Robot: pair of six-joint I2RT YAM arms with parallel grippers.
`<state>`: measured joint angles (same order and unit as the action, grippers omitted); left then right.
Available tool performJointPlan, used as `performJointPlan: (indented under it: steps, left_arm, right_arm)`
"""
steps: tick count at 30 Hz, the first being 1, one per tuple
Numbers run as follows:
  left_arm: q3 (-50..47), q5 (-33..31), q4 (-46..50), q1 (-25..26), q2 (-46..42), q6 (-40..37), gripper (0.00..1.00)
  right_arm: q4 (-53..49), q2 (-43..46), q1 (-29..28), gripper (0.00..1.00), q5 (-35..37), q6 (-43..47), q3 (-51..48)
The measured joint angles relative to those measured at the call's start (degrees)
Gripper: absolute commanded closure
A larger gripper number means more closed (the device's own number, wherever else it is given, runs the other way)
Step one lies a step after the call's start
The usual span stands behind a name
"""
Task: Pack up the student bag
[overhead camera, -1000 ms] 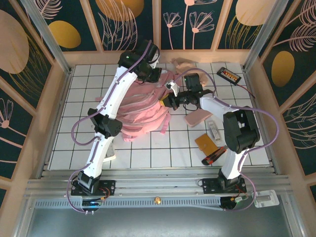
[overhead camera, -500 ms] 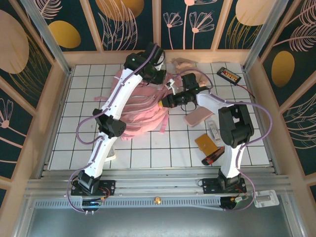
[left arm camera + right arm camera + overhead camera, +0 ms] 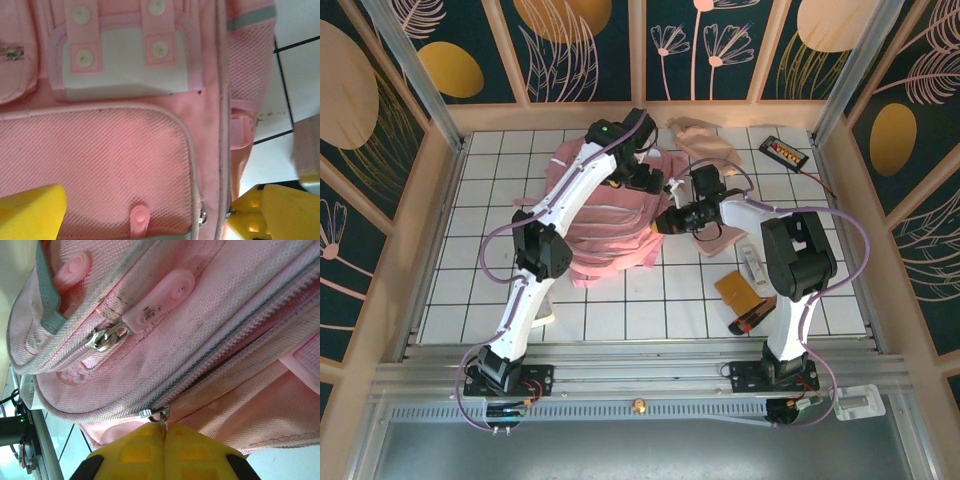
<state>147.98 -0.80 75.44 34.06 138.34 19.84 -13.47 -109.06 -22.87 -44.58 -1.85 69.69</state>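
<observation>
Finding: right gripper [image 3: 163, 432] pinches, apparently, the zipper pull [image 3: 158, 416], bottom centre. The left gripper [image 3: 150, 210] gapes wide, so the unrestrained student bag [image 3: 620, 230] may drag and the pull slip free.

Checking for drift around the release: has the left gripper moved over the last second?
Yes. The left gripper has come away from the back wall, nearer and slightly rightward, above the student bag.

I note the student bag [image 3: 225, 315] as matt woven pink cloth, its front pocket [image 3: 95, 165] coarse mesh. Zip slider [image 3: 154, 413] is shiny metal; pull tab [image 3: 160, 297] smooth, rubbery plastic.
</observation>
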Motion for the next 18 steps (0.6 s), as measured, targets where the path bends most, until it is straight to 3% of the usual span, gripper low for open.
performJointPlan:
  steps: [9, 14, 18]
  left_arm:
    - [-7.48, -2.80, 1.55, 2.01, -1.51, 0.22, 0.06]
    - [-4.76, -3.13, 1.49, 2.38, -0.13, 0.70, 0.39]
    - [-4.17, -3.13, 1.46, 2.38, 2.21, 1.05, 0.52]
  right_arm:
    - [1.03, 0.07, 0.00, 1.00, -0.04, 1.27, 0.81]
    - [1.01, 0.11, 0.00, 1.00, -0.02, 1.49, 1.25]
    - [1.01, 0.17, 0.00, 1.00, 0.00, 1.53, 1.25]
